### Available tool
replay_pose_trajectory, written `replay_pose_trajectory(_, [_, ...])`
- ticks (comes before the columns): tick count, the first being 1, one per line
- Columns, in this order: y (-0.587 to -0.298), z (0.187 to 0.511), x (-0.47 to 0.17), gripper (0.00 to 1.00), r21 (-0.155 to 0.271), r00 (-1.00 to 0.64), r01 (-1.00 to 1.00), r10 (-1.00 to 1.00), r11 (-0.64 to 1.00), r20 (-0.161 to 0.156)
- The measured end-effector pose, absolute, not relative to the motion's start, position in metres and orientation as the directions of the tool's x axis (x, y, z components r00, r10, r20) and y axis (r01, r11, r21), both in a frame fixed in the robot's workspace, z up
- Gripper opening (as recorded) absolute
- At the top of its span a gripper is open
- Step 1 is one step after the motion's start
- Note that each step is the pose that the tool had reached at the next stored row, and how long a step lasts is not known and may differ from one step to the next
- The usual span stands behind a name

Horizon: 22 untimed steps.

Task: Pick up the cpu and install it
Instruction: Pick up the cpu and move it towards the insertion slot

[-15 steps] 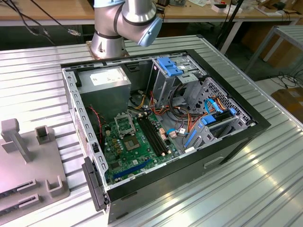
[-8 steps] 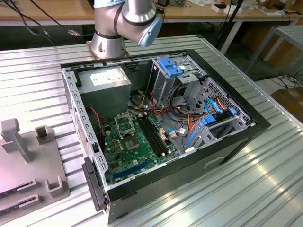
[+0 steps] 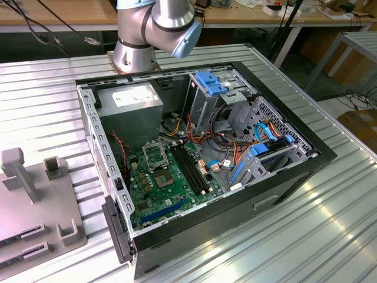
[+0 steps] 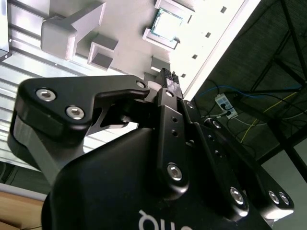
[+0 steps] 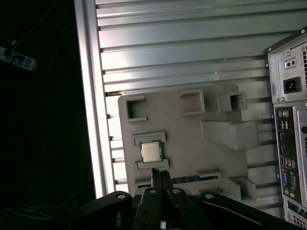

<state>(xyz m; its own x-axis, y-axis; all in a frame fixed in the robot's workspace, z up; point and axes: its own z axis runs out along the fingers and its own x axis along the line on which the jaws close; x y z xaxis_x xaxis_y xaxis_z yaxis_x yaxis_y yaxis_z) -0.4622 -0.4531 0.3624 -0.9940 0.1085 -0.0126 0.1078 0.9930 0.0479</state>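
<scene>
The cpu (image 5: 151, 151) is a small square chip with a pale silver face. It lies flat between two low ridges of a grey fixture plate (image 5: 192, 139) on the ribbed metal table. In the second wrist view the cpu (image 4: 168, 25) lies on the same plate (image 4: 125, 21). My gripper (image 5: 160, 173) hangs above the plate a short way from the chip, clear of it, fingers together and holding nothing. Its black fingertips (image 4: 169, 80) point toward the plate. The motherboard's socket (image 3: 154, 156), with its silver frame, lies inside the open computer case (image 3: 200, 153).
The grey plate (image 3: 17, 218) carries raised blocks and slots at the exterior view's left. The case's rear panel (image 5: 288, 143) stands beside the plate. Cables, drive bays (image 3: 215, 88) and a power supply (image 3: 132, 103) crowd the case. The table edge (image 5: 91, 120) runs close to the plate.
</scene>
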Motion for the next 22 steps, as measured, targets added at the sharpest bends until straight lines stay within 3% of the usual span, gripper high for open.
replay_pose_trajectory(7, [-0.4531, 0.3624, -0.4621, 0.11, 0.048, -0.994, 0.108, 0.109, 0.993, -0.013])
replay_pose_trajectory(8, [-0.4531, 0.3624, -0.4621, 0.17, 0.048, -0.994, 0.108, 0.109, 0.993, -0.013])
replay_pose_trajectory(13, [-0.4531, 0.3624, -0.4621, 0.18, 0.048, -0.994, 0.109, 0.11, 0.993, -0.013])
replay_pose_trajectory(14, [-0.4531, 0.3624, -0.4621, 0.25, 0.048, -0.994, 0.109, 0.11, 0.993, -0.013])
replay_pose_trajectory(22, [-0.4531, 0.3623, -0.4621, 0.25, 0.048, -0.993, 0.113, 0.113, 0.992, -0.013])
